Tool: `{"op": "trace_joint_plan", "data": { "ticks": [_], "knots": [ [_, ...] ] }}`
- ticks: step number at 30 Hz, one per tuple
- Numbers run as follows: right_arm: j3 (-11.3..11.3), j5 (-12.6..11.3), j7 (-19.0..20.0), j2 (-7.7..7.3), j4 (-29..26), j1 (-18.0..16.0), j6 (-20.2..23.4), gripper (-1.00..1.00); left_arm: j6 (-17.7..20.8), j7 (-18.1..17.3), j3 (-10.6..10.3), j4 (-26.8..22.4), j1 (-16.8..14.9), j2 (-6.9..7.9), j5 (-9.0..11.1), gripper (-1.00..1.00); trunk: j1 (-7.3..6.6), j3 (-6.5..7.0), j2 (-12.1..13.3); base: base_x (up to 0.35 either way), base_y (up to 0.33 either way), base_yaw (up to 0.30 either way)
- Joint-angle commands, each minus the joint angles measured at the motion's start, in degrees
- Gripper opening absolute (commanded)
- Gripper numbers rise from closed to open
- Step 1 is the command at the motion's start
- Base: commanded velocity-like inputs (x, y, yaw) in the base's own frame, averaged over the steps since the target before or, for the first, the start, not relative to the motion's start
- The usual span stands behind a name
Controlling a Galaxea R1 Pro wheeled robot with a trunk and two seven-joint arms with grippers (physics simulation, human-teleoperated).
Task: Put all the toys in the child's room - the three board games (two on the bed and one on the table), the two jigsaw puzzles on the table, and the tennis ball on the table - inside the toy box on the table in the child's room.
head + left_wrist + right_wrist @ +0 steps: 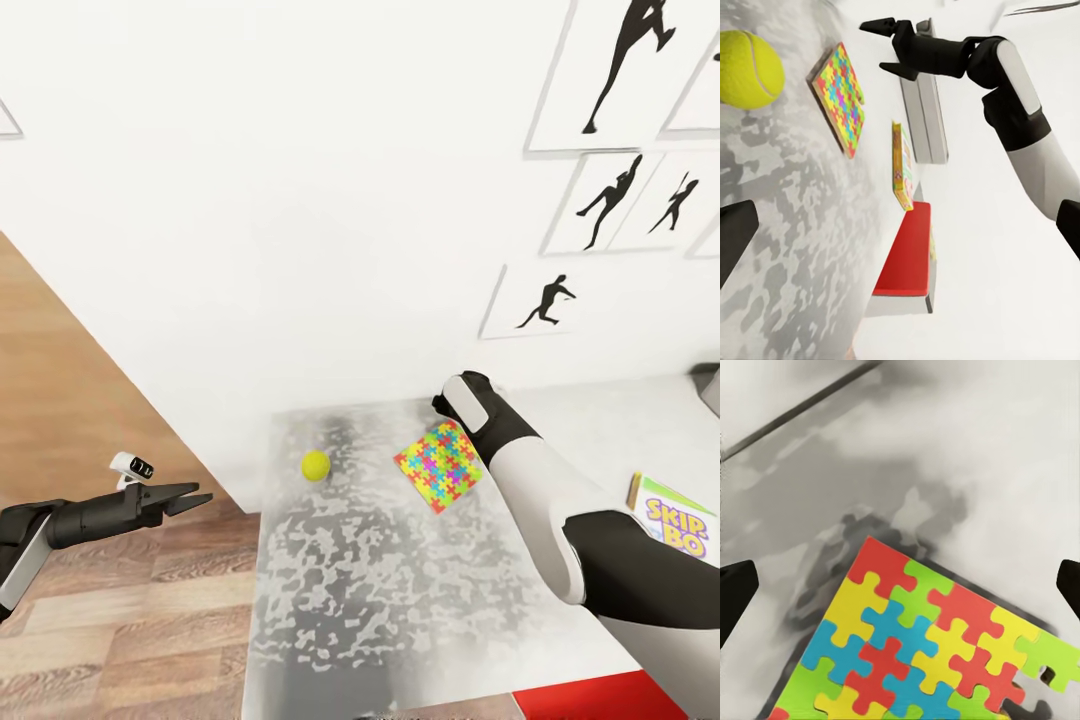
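The jigsaw puzzle (440, 465) lies flat on the table (380, 600), near the tennis ball (316, 465). The right gripper (891, 45) hovers above its far corner, fingers spread — best to lower squarely and pinch one edge. The left gripper (190, 497) waits off the table, spread wide open.

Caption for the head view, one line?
Right arm reaches over the jigsaw puzzle on the table; tennis ball beside it, left gripper off the edge.
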Motion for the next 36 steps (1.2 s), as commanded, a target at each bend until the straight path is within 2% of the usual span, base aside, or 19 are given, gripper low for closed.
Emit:
{"op": "trace_joint_plan", "data": {
  "ticks": [1,23,36],
  "knots": [
    [0.36,-0.44,-0.44,-0.05,-0.06,-0.09,0.26,1.00,0.60,-0.15,-0.03,-0.02,-0.03,0.02,0.08,1.00,0.03,-0.19,-0.11,0.000,0.000,0.051],
    [0.36,-0.44,-0.39,-0.05,-0.06,-0.25,0.22,1.00,0.60,-0.15,-0.02,0.00,-0.03,0.02,0.05,1.00,0.03,-2.19,-0.11,0.000,0.000,0.063],
    [0.43,-0.44,-0.35,-0.37,0.01,-0.25,0.13,1.00,0.60,-0.15,0.05,0.01,-0.03,0.10,0.03,1.00,0.03,-2.40,-0.11,0.000,0.000,0.013]
  ]
}}
